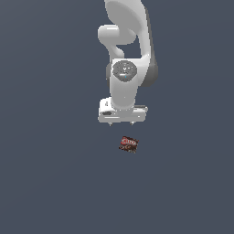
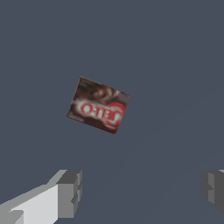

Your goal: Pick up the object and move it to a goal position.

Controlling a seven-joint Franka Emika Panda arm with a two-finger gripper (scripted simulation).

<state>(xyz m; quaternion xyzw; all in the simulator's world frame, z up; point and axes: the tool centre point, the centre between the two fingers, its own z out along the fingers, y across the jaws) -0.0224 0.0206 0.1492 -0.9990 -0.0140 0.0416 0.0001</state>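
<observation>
Small dark red-brown boxy item with a red label and whitish lettering (image 1: 129, 144) lies flat on the plain dark blue-grey table (image 1: 45, 183), label face up. It sits skewed, edges not square to either view. Nothing else is near it.

Position relative to the tool: in the exterior view the box is just below the white two-finger tool (image 1: 122, 123) and slightly toward that view's right of the tool's centre. Clear gap between fingertips and box, no contact. In the wrist view the box (image 2: 99, 105) is ahead of the fingers, not between them, and nearer the white-and-grey finger (image 2: 70, 192) than the grey one at the opposite edge (image 2: 213, 188).

Tool state: fingers spread wide, holding nothing. The wrist view shows bare table across the whole gap between the two pads. In the exterior view only two short tips poke out under the white hand block.

Arm pose: white jointed robot arm (image 1: 125, 45) comes in from the top of the exterior view, the far side of the scene, and hangs roughly vertical. Wrist points straight down, with the round grey joint cap (image 1: 124, 70) facing the camera. The tool hovers above the table, not touching it.
</observation>
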